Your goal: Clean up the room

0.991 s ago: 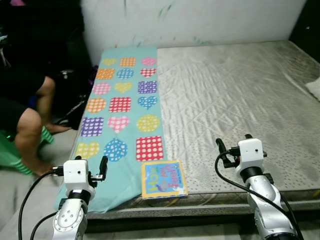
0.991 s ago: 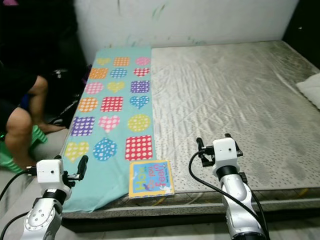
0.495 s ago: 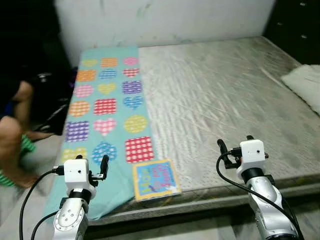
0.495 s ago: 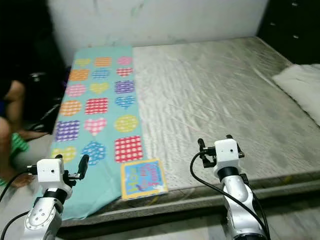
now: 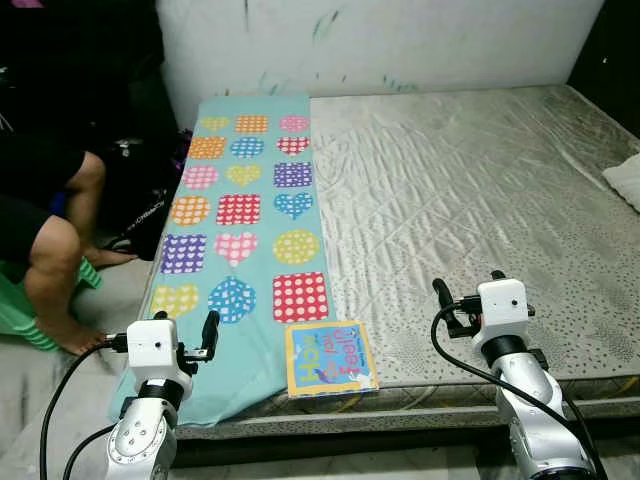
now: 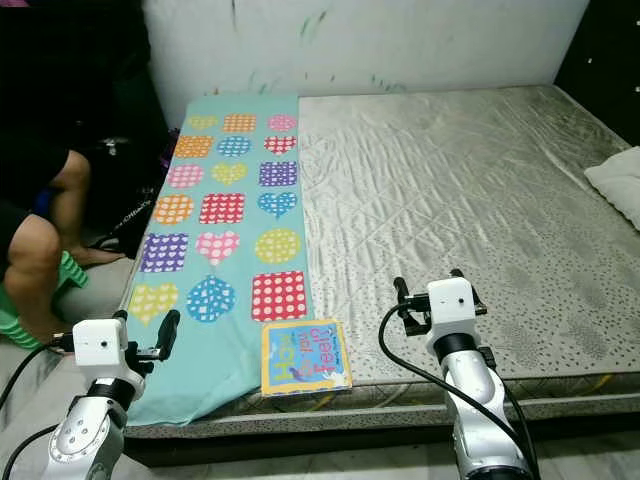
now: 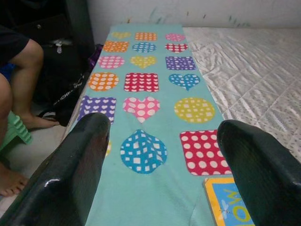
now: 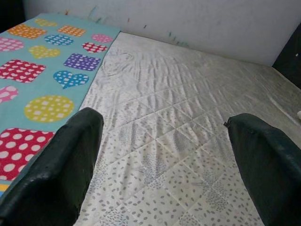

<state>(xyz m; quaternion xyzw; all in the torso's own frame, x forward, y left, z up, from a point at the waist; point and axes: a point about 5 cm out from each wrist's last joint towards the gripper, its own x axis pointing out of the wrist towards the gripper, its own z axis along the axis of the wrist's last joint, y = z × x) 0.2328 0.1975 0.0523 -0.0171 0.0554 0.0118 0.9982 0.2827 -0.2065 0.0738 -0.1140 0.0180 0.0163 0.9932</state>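
- A children's book (image 5: pixel 330 358) lies flat at the near edge of the bare mattress (image 5: pixel 480 200), touching a teal cloth (image 5: pixel 245 210) patterned with dotted hearts, circles and squares.
- Its cover lettering is large enough to read.
- A person's bare legs (image 5: pixel 55 260) sit far left, beside the bed.
- The left gripper (image 7: pixel 160 155) and right gripper (image 8: pixel 164 155) both hover near the bed edge, fingers spread wide and empty.
- A pale pillow (image 5: pixel 626 180) lies far right.

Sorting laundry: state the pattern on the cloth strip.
Cloth strip: turquoise with multicoloured hearts, circles and squares; clearest in the left wrist view.
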